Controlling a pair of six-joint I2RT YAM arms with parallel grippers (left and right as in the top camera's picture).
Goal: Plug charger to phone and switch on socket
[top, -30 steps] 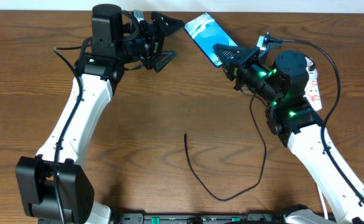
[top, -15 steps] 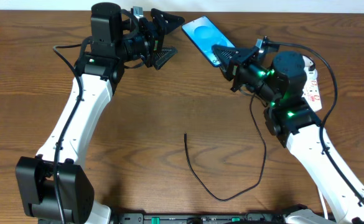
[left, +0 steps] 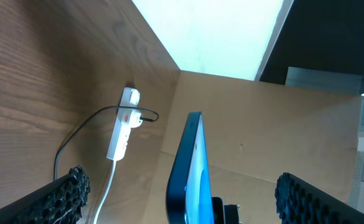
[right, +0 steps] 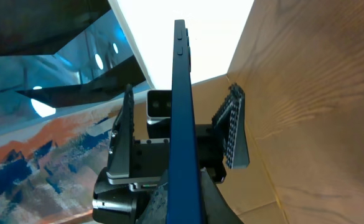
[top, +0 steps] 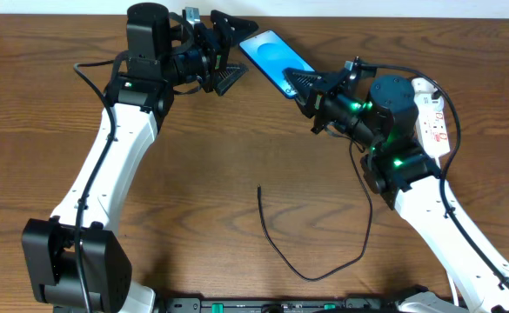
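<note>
Dark wooden table (top: pixel 237 148), white wall (top: pixel 393 7)

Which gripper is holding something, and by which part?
The right gripper pinches the phone by the end nearest that arm; the left gripper holds nothing.

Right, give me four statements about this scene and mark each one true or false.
1. The right fingers are shut on the phone. True.
2. The left fingers are clamped shut. False: they stand wide open.
3. The charger is plugged into the phone. False: its free tip lies on the table, apart from the phone.
4. The socket lies on the right arm's side. True.
</note>
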